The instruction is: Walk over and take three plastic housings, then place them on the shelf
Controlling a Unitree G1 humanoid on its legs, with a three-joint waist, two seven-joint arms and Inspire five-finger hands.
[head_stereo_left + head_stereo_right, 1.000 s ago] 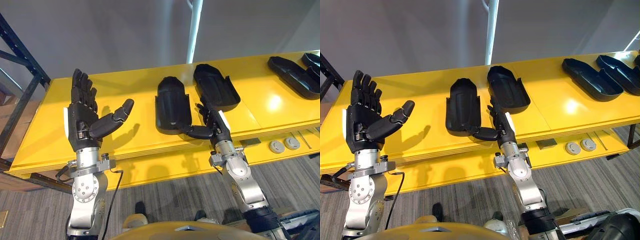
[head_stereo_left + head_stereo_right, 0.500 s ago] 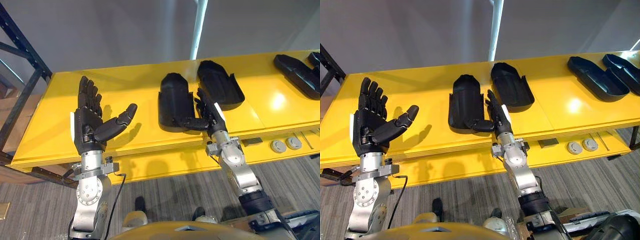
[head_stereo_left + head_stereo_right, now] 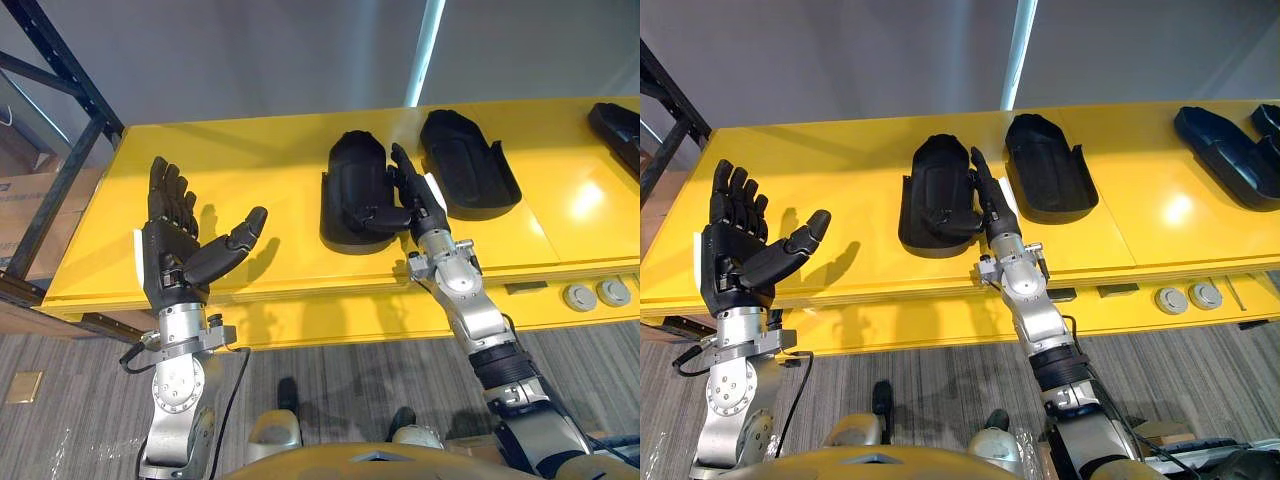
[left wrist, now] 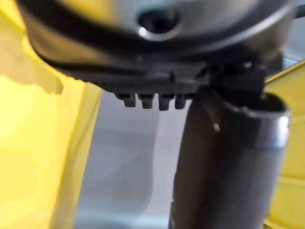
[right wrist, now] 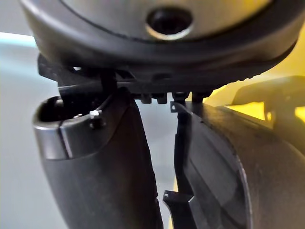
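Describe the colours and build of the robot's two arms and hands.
The left arm and right arm are silver-grey metal in rounded segments, the right with a dark band. The left hand and right hand are black, human-shaped, each with a white strip along its edge.

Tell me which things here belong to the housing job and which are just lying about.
Job: black housing touched by right hand; second housing beside it; far housings at right; left hand, open, raised.
Lying about: grey discs on lower ledge; black rack.

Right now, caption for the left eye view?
Right hand, open, thumb over a black housing on the yellow table; left hand raised, open.
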